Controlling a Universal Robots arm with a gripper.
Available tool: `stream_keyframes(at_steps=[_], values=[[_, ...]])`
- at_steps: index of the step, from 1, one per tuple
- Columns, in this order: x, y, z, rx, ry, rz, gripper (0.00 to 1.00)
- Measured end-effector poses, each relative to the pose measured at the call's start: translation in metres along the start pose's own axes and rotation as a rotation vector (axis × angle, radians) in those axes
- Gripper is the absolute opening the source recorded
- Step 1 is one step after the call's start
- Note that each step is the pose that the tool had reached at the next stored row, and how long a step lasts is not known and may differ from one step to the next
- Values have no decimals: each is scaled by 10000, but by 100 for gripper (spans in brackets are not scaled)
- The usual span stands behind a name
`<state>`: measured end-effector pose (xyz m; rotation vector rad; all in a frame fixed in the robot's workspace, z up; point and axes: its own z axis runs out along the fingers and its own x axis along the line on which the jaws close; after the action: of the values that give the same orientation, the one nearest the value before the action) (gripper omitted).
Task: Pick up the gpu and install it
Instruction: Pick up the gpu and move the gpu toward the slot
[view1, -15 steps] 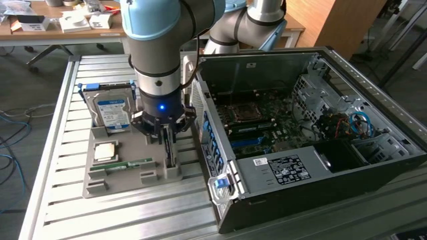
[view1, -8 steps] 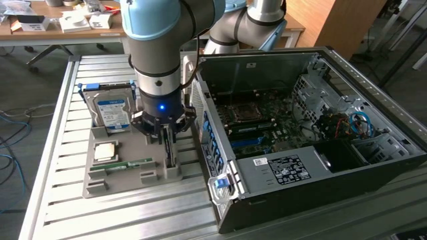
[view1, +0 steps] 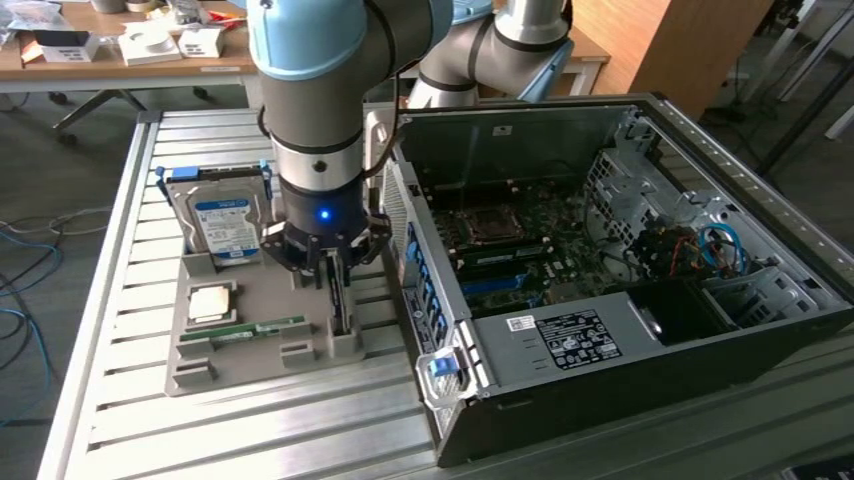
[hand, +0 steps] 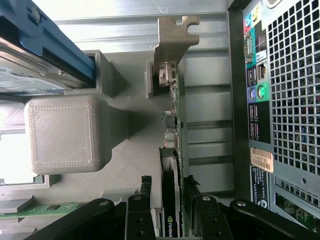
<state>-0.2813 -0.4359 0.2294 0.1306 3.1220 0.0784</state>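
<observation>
Pick-up step; fingers (hand: 146, 192) closed on the upright gpu (hand: 172, 100) in its gray holder (hand: 125, 165); gpu gripped.

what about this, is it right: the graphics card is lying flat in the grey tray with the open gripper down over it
Not quite. The graphics card is not lying flat: it stands on edge in the grey tray, as the wrist view shows. Nor is the gripper open: it is down over the card and closed on it, one finger on each side.
</observation>
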Motion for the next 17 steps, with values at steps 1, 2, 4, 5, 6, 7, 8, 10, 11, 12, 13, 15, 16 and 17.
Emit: stream_keyframes(at_steps=[1,2,4,5,6,7,8,10,11,12,13,15,16,17], values=[[-4,-2,0,0,1,2,39],[-8,-5,0,2,5,2,39],[-18,-14,0,2,27,4,39],[-21,-18,-1,3,32,3,39],[-23,-25,-1,4,38,5,39],[-26,-32,-1,5,44,5,39],[-29,-35,-1,5,49,4,39],[-28,-35,-1,4,52,7,39],[-28,-35,-1,4,52,7,39],[-28,-36,-1,5,52,8,39],[-29,-36,-1,5,52,11,39],[-29,-36,-1,5,52,22,39],[-29,-36,-1,6,52,27,39],[-29,-36,-1,6,52,32,39]])
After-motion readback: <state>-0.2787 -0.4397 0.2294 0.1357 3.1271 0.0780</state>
